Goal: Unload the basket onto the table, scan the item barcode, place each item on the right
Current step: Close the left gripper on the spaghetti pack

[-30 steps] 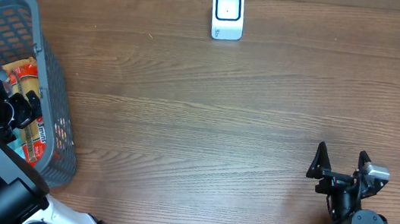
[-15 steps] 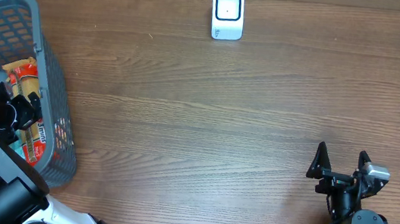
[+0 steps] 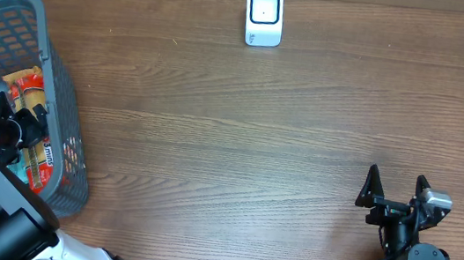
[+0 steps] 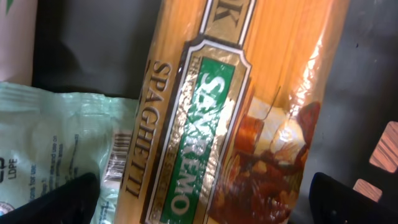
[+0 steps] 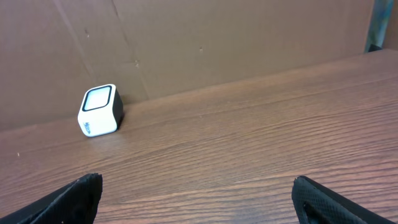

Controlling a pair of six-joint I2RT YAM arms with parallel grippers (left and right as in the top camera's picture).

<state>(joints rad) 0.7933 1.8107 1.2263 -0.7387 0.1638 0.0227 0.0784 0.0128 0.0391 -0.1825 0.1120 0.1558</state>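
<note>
The spaghetti packet [image 4: 236, 93] is likely light but brittle. The long dry strands inside should keep it stiff along its length, yet they would snap under a hard pinch or a bend. Its clear film looks glossy and probably slippery. A hold across the narrow width near the middle would suit it best, keeping it balanced and the printed faces uncovered.

The packet is a long, narrow sleeve showing pale yellow pasta. It has a green and gold label, the word SPAGHETTI down one side, and a picture of a sauced dish. A barcode [image 4: 115, 152] shows right at its left edge. Whether it belongs to the packet or to the pale green bag [image 4: 50, 137] beside it cannot be told.

The packet lies in the grey basket [image 3: 16, 6] at the left edge of the wooden table [image 3: 214, 128]. The left gripper [image 4: 208, 198] hangs directly above it with its fingers spread wide on either side, holding nothing. The white scanner [image 3: 264, 15] stands at the far edge, well apart from the basket. The right gripper [image 3: 396, 181] sits near and to the right, its fingers also wide and empty.
</note>
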